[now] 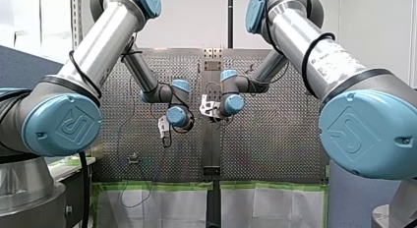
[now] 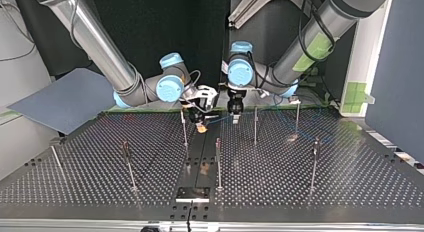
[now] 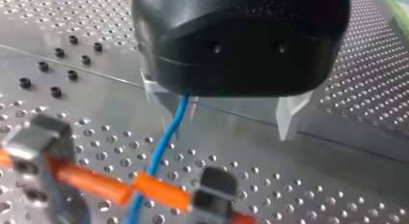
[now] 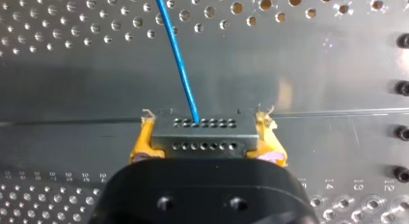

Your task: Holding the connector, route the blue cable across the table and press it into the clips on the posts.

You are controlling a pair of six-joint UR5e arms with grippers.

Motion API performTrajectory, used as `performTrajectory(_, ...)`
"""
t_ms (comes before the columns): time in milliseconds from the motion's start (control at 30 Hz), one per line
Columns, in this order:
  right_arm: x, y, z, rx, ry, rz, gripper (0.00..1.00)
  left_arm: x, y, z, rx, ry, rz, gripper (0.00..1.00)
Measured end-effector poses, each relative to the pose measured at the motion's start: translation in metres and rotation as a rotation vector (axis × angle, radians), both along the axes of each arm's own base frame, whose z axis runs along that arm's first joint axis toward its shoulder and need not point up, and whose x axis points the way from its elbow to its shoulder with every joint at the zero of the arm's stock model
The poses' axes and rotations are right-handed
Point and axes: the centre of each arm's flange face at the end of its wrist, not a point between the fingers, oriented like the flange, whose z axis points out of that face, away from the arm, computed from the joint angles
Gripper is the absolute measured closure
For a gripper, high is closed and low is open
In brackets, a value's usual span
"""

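A blue-grey sheet (image 2: pixel 65 99) lies just beyond the table's (image 2: pixel 350 192) far left corner in the top view. Green tape patches (image 2: pixel 356 93) sit on a white upright panel (image 2: pixel 370 47) past its far right corner. A small dark plate (image 2: pixel 192 193) lies at the near edge's middle. Black bolt heads (image 3: pixel 58 64) dot the surface.

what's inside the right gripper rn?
Right gripper holds the connector between its yellow pads; the blue cable leaves the connector's face. The connector's rear is covered by the gripper body.
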Motion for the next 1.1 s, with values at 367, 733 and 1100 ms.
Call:
performTrajectory(367,0.000,0.000,0.000,0.001,0.000,0.001,1.00,0.000,0.001,0.000,0.000,-0.001,0.009,1.00)
performTrajectory(733,-0.001,0.002,0.004,0.006,0.011,0.002,1.00,-0.001,0.001,0.003,0.006,0.003,0.015,1.00)
performTrajectory(1100,-0.008,0.008,0.059,-0.021,-0.013,-0.002,1.00,-0.012,-0.002,0.039,0.004,-0.001,0.004,1.00)
